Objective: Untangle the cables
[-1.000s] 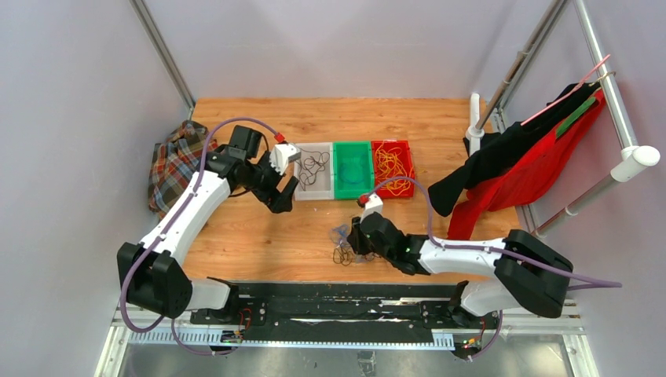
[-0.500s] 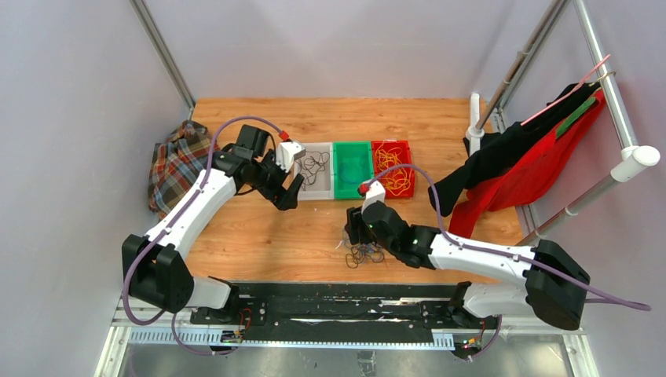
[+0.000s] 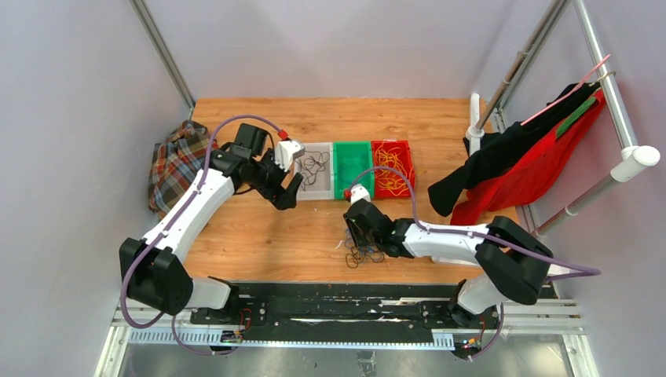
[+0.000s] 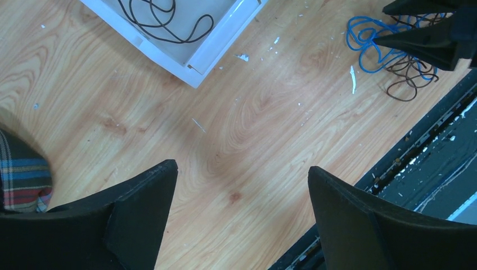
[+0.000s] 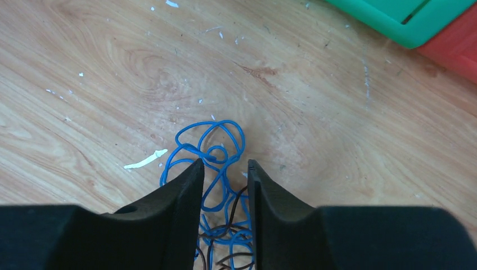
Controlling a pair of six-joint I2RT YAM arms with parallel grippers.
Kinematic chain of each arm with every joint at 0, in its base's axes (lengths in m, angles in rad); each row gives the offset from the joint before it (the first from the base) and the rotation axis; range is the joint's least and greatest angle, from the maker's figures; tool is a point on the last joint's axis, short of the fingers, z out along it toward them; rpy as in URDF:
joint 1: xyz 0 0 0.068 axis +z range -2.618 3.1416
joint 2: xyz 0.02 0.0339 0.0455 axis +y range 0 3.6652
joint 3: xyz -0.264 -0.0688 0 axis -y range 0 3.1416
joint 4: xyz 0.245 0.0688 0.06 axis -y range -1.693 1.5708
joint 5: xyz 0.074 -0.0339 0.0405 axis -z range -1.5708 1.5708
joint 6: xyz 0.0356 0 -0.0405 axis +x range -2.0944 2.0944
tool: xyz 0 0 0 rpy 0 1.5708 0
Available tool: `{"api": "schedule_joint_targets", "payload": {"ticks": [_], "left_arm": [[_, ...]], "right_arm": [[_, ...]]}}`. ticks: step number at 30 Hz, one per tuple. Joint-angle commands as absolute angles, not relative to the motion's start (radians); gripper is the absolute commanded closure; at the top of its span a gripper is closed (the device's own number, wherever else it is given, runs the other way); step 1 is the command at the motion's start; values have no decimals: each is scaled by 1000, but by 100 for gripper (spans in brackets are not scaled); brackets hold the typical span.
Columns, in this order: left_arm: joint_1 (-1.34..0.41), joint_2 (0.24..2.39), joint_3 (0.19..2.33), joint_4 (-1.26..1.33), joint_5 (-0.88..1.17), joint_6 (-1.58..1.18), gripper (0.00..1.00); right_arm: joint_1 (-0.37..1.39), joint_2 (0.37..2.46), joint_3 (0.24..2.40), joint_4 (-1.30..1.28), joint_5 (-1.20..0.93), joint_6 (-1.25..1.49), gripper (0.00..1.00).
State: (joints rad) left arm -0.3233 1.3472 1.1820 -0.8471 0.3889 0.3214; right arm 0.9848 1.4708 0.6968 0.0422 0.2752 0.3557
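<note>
Across the wooden desk (image 3: pixel 314 118), scuffs and pale flecks are seen on the grain. Grey walls are seen around it. At 9 o'clock a plaid cloth (image 3: pixel 174 169) is bunched at the desk's edge. At 3 o'clock red and black garments (image 3: pixel 518 169) are draped from a metal rack (image 3: pixel 510 78). Toward 12 o'clock three bins are lined up, touching: a white bin (image 3: pixel 314 197) with dark cable in it, a green bin (image 3: pixel 353 184), and a red bin (image 3: pixel 393 142) with yellow cable in it.

At 6 o'clock, near the front edge, the tangled cables (image 3: pixel 363 253) are found on the bare wood: a blue cable (image 5: pixel 211 152) looped over a dark cable (image 5: pixel 225 259).

Now the right hand (image 5: pixel 224 163): it is held low over that tangle, its fingers drawn close with only a narrow slot left between them. Blue loops are seen in the slot and just beyond it at 12 o'clock. Whether a strand is being touched cannot be told.

The left hand (image 4: pixel 241 166) is spread wide over bare wood, with nothing held. The white bin's corner is seen at its 11 o'clock and the tangle at its 2 o'clock.
</note>
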Motion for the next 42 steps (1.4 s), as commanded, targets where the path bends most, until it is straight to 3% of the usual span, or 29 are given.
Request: {"api": "schedule_joint_targets", "payload": {"ticks": [1, 6, 12, 20, 30, 34, 39, 42], "left_arm": [[-327, 1312, 1195, -868, 419, 325, 10], [-327, 1303, 1198, -877, 432, 318, 10], [-327, 1279, 1198, -887, 441, 320, 11], [-327, 1267, 1184, -891, 534, 278, 21], [-333, 1272, 1134, -892, 734, 292, 33], [-350, 1277, 1108, -891, 767, 282, 30], [-350, 1276, 1078, -847, 807, 199, 18], [-350, 1268, 1063, -810, 808, 138, 16]], "right_arm": [[970, 1520, 706, 111, 228, 322, 67], [967, 1567, 734, 138, 196, 318, 75], [965, 1545, 749, 175, 158, 335, 99], [968, 1411, 722, 320, 74, 391, 99], [991, 1411, 744, 434, 12, 448, 99], [1009, 1421, 747, 495, 19, 466, 99], [1045, 1429, 782, 533, 60, 457, 99], [1073, 1434, 809, 536, 93, 440, 99]]}}
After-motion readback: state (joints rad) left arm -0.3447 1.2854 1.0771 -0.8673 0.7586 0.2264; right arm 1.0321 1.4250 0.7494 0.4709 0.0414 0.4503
